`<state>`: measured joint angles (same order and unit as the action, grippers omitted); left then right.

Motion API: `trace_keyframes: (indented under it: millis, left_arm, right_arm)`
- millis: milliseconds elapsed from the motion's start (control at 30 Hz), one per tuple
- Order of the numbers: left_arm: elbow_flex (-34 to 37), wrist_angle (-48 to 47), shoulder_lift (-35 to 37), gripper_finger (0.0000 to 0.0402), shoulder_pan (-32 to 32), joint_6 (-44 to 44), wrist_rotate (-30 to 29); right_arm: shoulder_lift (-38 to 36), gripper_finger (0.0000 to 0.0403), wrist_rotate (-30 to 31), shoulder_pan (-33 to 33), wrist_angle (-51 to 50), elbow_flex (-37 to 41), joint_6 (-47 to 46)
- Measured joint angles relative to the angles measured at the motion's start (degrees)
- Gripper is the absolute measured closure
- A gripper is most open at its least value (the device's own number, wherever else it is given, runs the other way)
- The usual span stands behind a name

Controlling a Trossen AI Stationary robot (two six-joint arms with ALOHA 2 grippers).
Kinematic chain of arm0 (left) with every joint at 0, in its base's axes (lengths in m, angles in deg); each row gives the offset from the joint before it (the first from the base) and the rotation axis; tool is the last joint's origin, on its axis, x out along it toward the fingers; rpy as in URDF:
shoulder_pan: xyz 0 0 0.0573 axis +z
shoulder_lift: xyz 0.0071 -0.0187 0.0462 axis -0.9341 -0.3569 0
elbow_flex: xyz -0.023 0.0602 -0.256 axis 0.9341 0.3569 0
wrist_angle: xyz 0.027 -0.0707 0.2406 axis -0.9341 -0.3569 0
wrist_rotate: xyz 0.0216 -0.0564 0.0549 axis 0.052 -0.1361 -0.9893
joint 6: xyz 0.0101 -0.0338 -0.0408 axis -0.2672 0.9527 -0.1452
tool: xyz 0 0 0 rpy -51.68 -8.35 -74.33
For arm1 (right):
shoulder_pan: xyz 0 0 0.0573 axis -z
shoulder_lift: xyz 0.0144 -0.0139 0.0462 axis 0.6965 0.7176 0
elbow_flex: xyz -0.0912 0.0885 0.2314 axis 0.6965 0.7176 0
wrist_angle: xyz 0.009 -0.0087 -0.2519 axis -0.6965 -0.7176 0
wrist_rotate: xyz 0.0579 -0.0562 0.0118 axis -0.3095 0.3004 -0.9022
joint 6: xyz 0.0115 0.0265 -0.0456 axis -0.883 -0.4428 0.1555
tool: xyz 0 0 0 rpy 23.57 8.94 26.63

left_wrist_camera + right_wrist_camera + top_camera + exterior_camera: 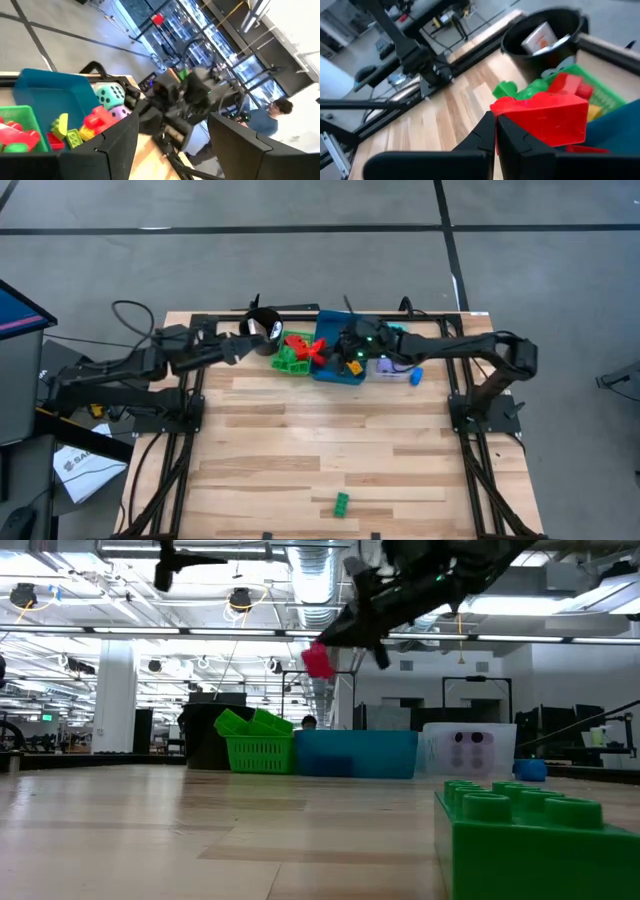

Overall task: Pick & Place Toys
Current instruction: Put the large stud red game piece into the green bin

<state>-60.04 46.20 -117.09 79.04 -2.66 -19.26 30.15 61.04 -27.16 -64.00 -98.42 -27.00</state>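
My right gripper [326, 351] is shut on a red brick [540, 117], high above the green tray [292, 360] and the blue tray [338, 368]; the low view shows the brick [318, 662] in the air. Both trays hold several bricks. A cyan die [110, 94] and a purple die [118, 112] sit by the blue tray. A green brick [342, 502] lies near the table's near edge, and a blue brick [416, 376] lies to the right of the trays. My left gripper [248, 343] is open and empty beside the black cup [264, 326]. My right gripper pinches the red brick by one end [506, 114] between its two fingers. The rest of the brick sticks out ahead of the fingertips. The brick is lifted clear, well above the trays.
The black cup [545, 35] at the far edge holds a white and orange item. A clear tray [470, 748] stands to the right of the blue tray. The wood table [300, 460] stretches toward the near edge. A person [272, 117] sits in the room beyond.
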Motion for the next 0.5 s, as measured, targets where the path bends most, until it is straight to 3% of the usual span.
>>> trace_keyframes:
  millis: [267,500]
  left_arm:
    - [0.0,-1.3,1.8,0.017,0.0,0.0,-0.8]
    - [0.1,-1.3,1.4,0.017,0.0,0.2,-0.9]
  right_arm:
    - [13.5,0.0403,-7.9,2.2,0.2,-12.6,1.6]
    - [21.1,0.0403,-9.9,2.6,-9.7,-28.7,4.9]
